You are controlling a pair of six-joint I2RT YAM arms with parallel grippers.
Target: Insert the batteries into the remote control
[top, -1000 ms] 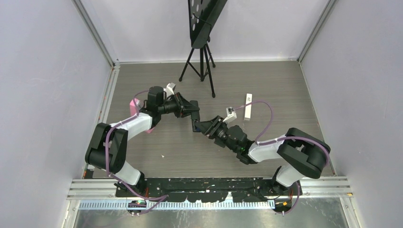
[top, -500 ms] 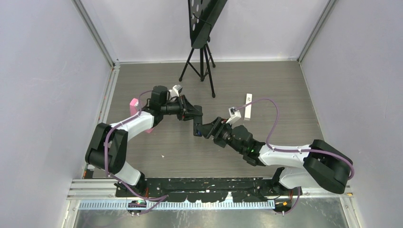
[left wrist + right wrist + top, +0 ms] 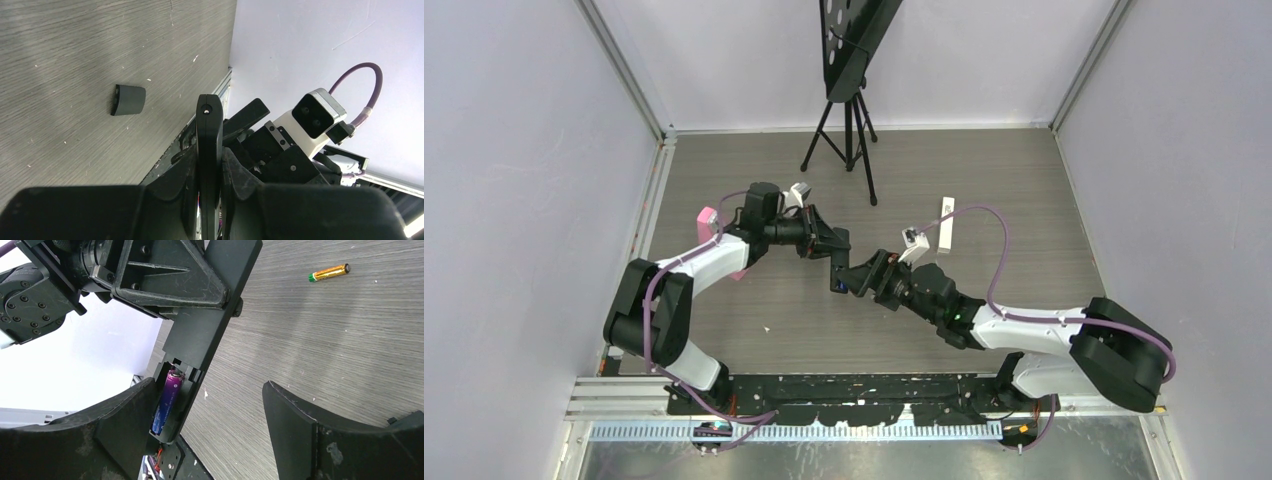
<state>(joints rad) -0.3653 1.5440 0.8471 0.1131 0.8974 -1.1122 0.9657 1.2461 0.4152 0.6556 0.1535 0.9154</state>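
My left gripper (image 3: 828,243) is shut on a black remote control (image 3: 837,264), held off the floor at mid-table. Seen from the left wrist, the remote (image 3: 209,131) stands edge-on between the fingers. The right wrist view shows the remote's (image 3: 210,325) open compartment with a purple battery (image 3: 168,401) lying in it. My right gripper (image 3: 209,390) is open, its left finger beside the compartment, its right finger well apart. An orange-yellow battery (image 3: 328,273) lies loose on the floor beyond. The other batteries are out of view.
A small dark battery cover (image 3: 128,100) lies on the wood-grain floor. A white slim remote (image 3: 947,222) lies to the back right. A black tripod (image 3: 849,130) stands at the back, and a pink object (image 3: 709,215) sits by the left arm.
My right gripper has opened wide, leaving the purple battery in the compartment. The right gripper moved slightly toward me, and the left gripper carried the remote the same way.
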